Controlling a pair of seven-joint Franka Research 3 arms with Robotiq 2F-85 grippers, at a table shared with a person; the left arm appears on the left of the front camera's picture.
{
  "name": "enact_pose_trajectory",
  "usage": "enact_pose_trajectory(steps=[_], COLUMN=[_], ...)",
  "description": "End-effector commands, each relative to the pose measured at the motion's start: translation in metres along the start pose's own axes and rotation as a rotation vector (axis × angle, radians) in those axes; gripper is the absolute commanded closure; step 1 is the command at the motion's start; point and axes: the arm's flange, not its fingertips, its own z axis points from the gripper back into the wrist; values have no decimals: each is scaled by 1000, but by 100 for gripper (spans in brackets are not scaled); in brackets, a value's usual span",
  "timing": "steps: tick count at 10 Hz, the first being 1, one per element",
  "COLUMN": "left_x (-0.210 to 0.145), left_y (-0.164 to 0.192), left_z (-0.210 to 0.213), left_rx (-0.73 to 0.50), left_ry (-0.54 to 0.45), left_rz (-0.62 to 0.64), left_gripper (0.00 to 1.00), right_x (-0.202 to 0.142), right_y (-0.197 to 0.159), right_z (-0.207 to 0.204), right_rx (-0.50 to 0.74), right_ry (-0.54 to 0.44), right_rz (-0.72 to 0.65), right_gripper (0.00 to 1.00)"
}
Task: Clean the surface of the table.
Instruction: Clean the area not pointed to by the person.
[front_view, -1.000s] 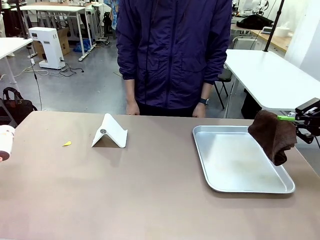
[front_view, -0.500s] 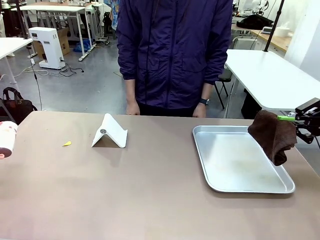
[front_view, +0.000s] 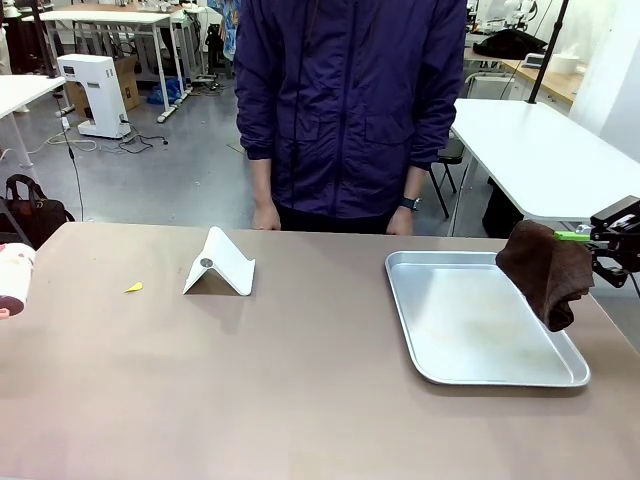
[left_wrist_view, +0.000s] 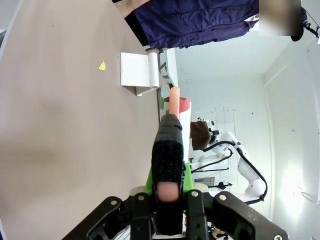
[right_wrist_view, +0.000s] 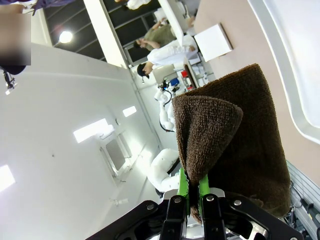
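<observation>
The tan-brown table (front_view: 250, 380) stretches across the front view. A small yellow scrap (front_view: 133, 288) lies on its left part and also appears as the scrap (left_wrist_view: 102, 65). At the table's right edge my right gripper (front_view: 583, 238) is shut on a dark brown cloth (front_view: 545, 270), which hangs over the right rim of the silver tray (front_view: 460, 320). The cloth (right_wrist_view: 235, 145) is pinched between the green pads of that gripper (right_wrist_view: 191, 192). My left gripper (left_wrist_view: 169, 165) is shut on a pink and white object (left_wrist_view: 174, 100), seen at the left edge as the object (front_view: 10, 275).
A white folded stand (front_view: 220, 265) sits behind the middle left of the table, close to the scrap. A person in a dark purple jacket (front_view: 345, 100) stands at the far side, hands hanging at the table's edge. White-topped tables stand behind.
The pink and white object at the left edge has shifted slightly upward. The right gripper and the cloth have stayed put.
</observation>
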Motion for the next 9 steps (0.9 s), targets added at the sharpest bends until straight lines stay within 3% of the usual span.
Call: enact_pose_trajectory(steps=[1, 9], left_x=[23, 96], left_y=[-6, 16], left_z=[-20, -122], left_rx=[52, 306], left_ry=[0, 9], left_rz=[-37, 107], left_gripper=[78, 78], right_x=[1, 1], right_y=[6, 6], right_z=[-2, -2], right_rx=[12, 12], right_ry=[-1, -1], right_rz=[9, 9], right_gripper=[91, 91])
